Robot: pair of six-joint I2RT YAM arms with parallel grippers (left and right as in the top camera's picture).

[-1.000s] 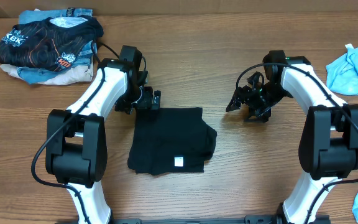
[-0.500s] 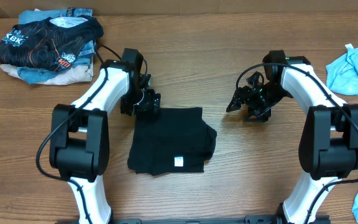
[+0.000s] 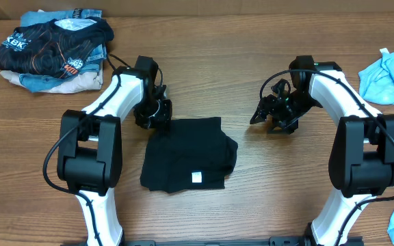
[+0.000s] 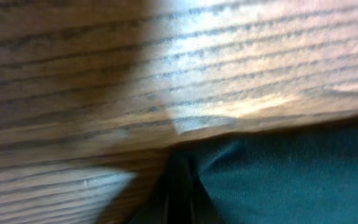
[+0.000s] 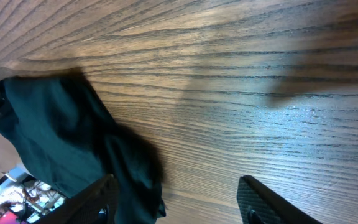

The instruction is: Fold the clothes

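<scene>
Black T-shirt (image 3: 187, 154) lies roughly folded at the centre of the wood-grain table (image 3: 252, 198), between both arms. Left gripper (image 3: 157, 115) is closed on its far left corner; the left wrist view shows the fingers together at the fabric edge. Right gripper (image 3: 255, 115) stands apart and empty over bare wood. Only the overhead view shows the white tag (image 3: 197, 178).

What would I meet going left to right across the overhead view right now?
Pile of printed clothes → black T-shirt → right gripper, jaws open → light blue cloth at the right edge.
</scene>
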